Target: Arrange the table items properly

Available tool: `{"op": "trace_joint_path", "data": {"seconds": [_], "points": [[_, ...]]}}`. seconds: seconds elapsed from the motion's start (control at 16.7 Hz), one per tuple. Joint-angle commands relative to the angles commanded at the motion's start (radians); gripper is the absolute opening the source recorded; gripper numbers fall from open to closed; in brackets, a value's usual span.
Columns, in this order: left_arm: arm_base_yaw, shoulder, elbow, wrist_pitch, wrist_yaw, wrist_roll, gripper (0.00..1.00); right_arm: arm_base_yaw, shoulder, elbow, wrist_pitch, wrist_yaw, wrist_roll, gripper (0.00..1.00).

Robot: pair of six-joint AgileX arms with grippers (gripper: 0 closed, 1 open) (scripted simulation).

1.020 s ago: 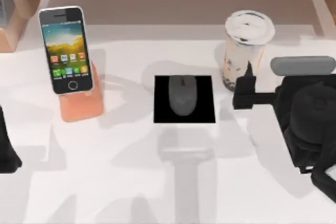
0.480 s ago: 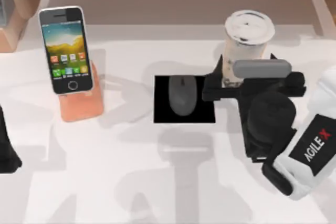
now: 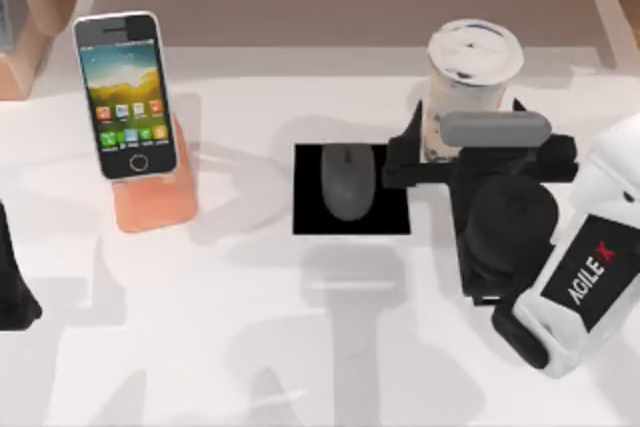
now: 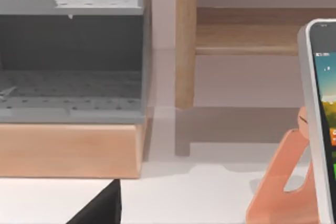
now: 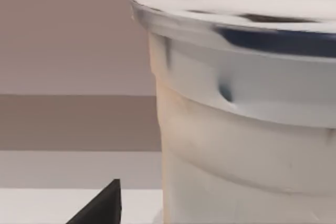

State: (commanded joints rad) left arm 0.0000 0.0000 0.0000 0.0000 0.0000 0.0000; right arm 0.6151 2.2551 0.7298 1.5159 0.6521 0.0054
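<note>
Smartphone (image 3: 126, 95) on stand (image 3: 155, 197) at left, mouse (image 3: 347, 181) on pad (image 3: 305, 217) centre, cup (image 3: 465, 87) right.

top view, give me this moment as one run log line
right gripper: around tall lidded clear milk-tea cup | grey oval mouse: on black square pad | left arm: parked, left edge

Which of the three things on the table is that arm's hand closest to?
The milk-tea cup. The right gripper sits right against its lower part, while the mouse on its black pad is farther left and the phone farther still.
</note>
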Motion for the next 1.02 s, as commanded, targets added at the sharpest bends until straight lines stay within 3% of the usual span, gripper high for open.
{"op": "trace_joint_path", "data": {"seconds": [0.66, 1.02], "points": [[0.000, 0.000, 0.000, 0.000, 0.000, 0.000, 1.00, -0.055, 0.038, 0.112, -0.070, -0.049, -0.002, 1.00], [0.000, 0.000, 0.000, 0.000, 0.000, 0.000, 1.00, -0.055, 0.038, 0.112, -0.070, -0.049, -0.002, 0.55]]}}
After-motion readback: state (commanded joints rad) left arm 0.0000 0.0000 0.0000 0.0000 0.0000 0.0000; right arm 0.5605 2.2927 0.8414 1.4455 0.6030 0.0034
